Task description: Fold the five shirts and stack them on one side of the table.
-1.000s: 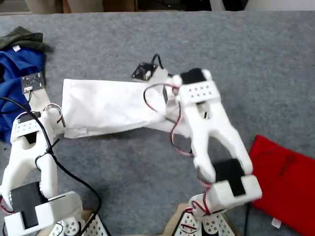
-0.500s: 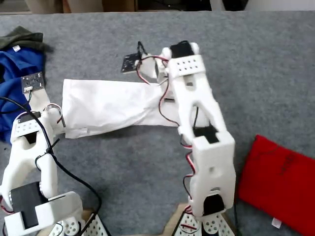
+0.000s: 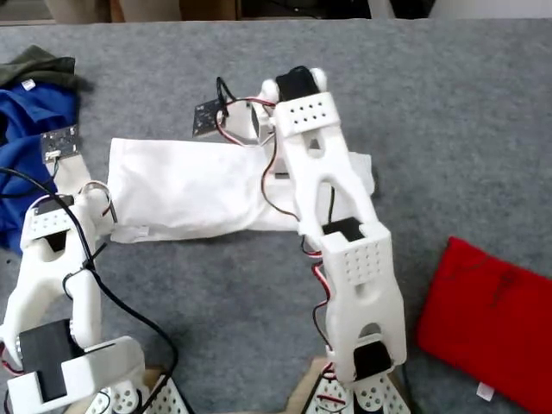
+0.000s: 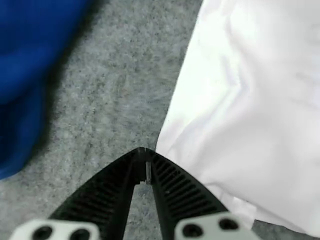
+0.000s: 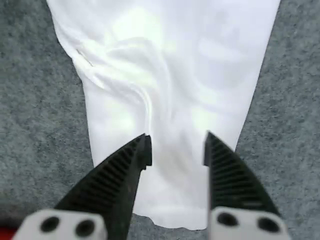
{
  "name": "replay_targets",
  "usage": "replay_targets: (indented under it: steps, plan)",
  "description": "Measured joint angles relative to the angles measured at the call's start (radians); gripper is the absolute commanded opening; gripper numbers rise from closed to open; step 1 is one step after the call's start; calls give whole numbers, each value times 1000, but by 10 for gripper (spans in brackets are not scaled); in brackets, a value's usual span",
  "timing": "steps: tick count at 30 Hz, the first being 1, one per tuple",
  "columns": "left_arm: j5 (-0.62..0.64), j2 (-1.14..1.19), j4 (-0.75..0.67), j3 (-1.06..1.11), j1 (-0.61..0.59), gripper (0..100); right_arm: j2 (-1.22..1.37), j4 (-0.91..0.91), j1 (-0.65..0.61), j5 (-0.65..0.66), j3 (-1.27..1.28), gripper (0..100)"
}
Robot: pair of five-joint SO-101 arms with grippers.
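Observation:
A white shirt (image 3: 185, 185) lies folded into a long strip across the grey table (image 3: 448, 103). My left gripper (image 4: 145, 167) is shut, its tips on the table right beside the white shirt's (image 4: 240, 110) near-left corner; I cannot see cloth between them. In the high view the left gripper (image 3: 105, 216) sits at the strip's left end. My right gripper (image 5: 176, 146) hangs open above the white shirt (image 5: 165, 75), with nothing between its fingers. The right arm (image 3: 319, 172) stretches over the strip's right part.
A blue shirt (image 3: 26, 129) lies crumpled at the left edge, with a dark green one (image 3: 39, 65) behind it. A folded red shirt (image 3: 487, 319) lies at the front right. Bare table lies behind and to the right of the white shirt.
The right arm has swung to the left and stretched farther out over the white shirt, whose right end now shows beyond it. The left arm has kept still.

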Motion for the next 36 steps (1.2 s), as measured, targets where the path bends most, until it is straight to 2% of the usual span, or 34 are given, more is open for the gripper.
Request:
replay_targets:
  steps: [4, 9, 13, 20, 22, 24, 27, 31, 36]
  plan:
    - [0, 0, 0, 0, 2, 21, -43, 8, 0, -14, -2, 215]
    - [0, 0, 0, 0, 2, 21, -169, 8, 0, -51, 132, 0]
    - [0, 0, 0, 0, 2, 21, -267, -15, 0, -106, 356, 5]
    - [0, 0, 0, -5, 2, 22, -473, -249, 8, -285, 678, 5]
    - [0, 0, 9, -31, 2, 51, -520, -325, 32, -354, 727, 5]
    - [0, 0, 75, -89, 2, 131, -545, -377, 64, -420, 744, 5]
    - [0, 3, 259, -230, 0, 249, -557, -417, 117, -493, 750, 5]
    - [0, 14, 457, -420, -8, 254, -557, -439, 172, -562, 752, 5]
    - [-11, 106, 528, -591, -8, 254, -557, -525, 249, -649, 790, 5]
